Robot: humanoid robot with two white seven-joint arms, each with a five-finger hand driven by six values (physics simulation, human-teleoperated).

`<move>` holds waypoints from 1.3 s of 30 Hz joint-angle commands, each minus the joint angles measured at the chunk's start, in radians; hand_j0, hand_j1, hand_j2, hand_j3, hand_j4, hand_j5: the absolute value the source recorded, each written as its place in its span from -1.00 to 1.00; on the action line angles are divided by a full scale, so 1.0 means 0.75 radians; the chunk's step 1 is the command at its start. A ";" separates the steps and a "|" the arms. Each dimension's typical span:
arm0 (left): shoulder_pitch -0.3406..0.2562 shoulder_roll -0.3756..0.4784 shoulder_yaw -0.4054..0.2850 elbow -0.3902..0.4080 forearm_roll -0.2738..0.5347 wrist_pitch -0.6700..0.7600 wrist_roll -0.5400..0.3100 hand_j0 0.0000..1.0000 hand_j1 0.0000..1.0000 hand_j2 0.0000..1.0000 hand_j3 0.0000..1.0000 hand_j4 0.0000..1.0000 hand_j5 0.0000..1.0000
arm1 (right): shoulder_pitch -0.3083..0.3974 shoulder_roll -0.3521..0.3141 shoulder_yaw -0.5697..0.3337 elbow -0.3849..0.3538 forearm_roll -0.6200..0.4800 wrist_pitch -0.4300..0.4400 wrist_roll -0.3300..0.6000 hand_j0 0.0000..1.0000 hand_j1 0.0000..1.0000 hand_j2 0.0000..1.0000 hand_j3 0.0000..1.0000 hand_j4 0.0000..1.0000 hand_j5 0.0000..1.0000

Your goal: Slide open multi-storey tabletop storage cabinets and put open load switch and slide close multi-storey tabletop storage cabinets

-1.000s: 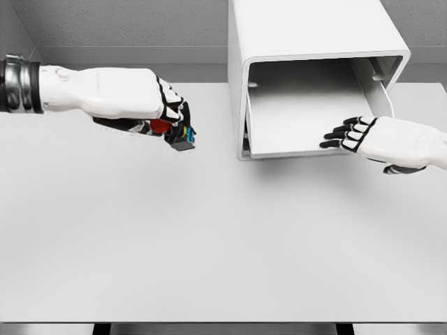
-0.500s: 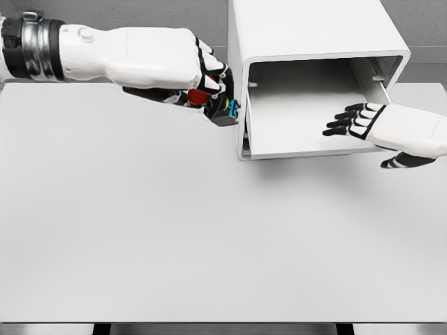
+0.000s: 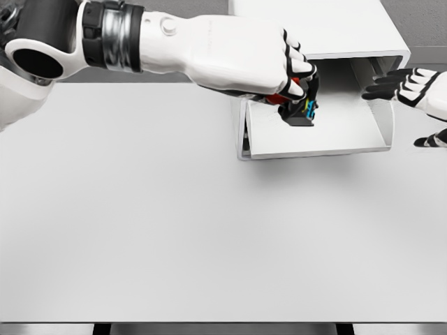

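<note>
Switch (image 3: 302, 112) gripped in curled left hand (image 3: 293, 80) above open drawer (image 3: 318, 143) of white cabinet (image 3: 314, 28), left arm stretched across table (image 3: 174, 223), right hand (image 3: 408, 87) beside cabinet, fingers spread, empty.

Plain pale grey bench (image 3: 174, 237), unpatterned, darker grey along its front edge. At the far edge towards the right corner, a white storage cabinet (image 3: 391, 42) with a pulled-out white drawer (image 3: 328, 136), shaded light grey inside. Over the drawer, a load switch (image 3: 300, 112): black body, red part, small blue and yellow marks. White left robot hand (image 3: 290, 73) with black finger joints; black and silver bands on its white arm. White right robot hand (image 3: 412, 87) with black fingertips near the right edge. Grey wall behind.
</note>
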 commanded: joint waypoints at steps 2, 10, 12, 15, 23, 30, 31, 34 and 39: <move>0.000 -0.091 0.002 0.005 -0.142 0.004 0.004 -0.23 -0.23 -0.23 -0.23 -0.23 -0.23 | 0.025 -0.014 -0.132 0.000 -0.038 0.005 -0.001 1.00 1.00 1.00 1.00 1.00 1.00; 0.004 -0.290 -0.033 0.203 -0.475 0.004 0.004 -0.23 -0.23 -0.23 -0.23 -0.23 -0.23 | 0.450 -0.006 -0.599 0.014 -0.085 0.005 -0.001 1.00 1.00 1.00 1.00 1.00 1.00; 0.008 -0.308 -0.041 0.269 -0.518 0.004 0.004 -0.22 -0.22 -0.22 -0.22 -0.22 -0.22 | 0.591 0.008 -0.642 0.014 -0.083 0.005 -0.001 0.63 0.63 0.63 0.63 0.63 0.63; 0.006 -0.323 -0.067 0.293 -0.524 0.004 0.004 -0.21 -0.21 -0.21 -0.21 -0.21 -0.21 | 0.653 0.010 -0.636 0.014 -0.073 0.005 -0.001 0.14 0.14 0.14 0.14 0.14 0.14; 0.008 -0.323 -0.088 0.332 -0.531 0.004 0.004 0.02 0.02 0.02 0.02 0.02 0.02 | 0.700 0.006 -0.376 0.000 0.040 0.005 -0.001 0.14 0.14 0.14 0.14 0.14 0.14; 0.010 -0.321 -0.086 0.336 -0.522 0.004 0.004 0.99 0.99 0.99 0.99 0.99 0.99 | 0.630 0.000 -0.212 -0.002 0.072 0.005 -0.001 0.14 0.14 0.14 0.14 0.14 0.14; 0.010 -0.321 -0.086 0.336 -0.520 0.004 0.004 1.00 1.00 1.00 1.00 1.00 1.00 | 0.604 0.000 -0.180 -0.002 0.072 0.005 -0.001 0.14 0.14 0.14 0.14 0.14 0.14; 0.010 -0.321 -0.086 0.338 -0.520 0.004 0.004 1.00 1.00 1.00 1.00 1.00 1.00 | 0.583 0.000 -0.165 -0.002 0.070 0.005 -0.001 0.14 0.14 0.14 0.14 0.14 0.14; 0.010 -0.321 -0.086 0.336 -0.518 0.004 0.004 1.00 1.00 1.00 1.00 1.00 1.00 | 0.583 0.000 -0.165 -0.002 0.070 0.005 -0.001 0.15 0.15 0.15 0.15 0.15 0.15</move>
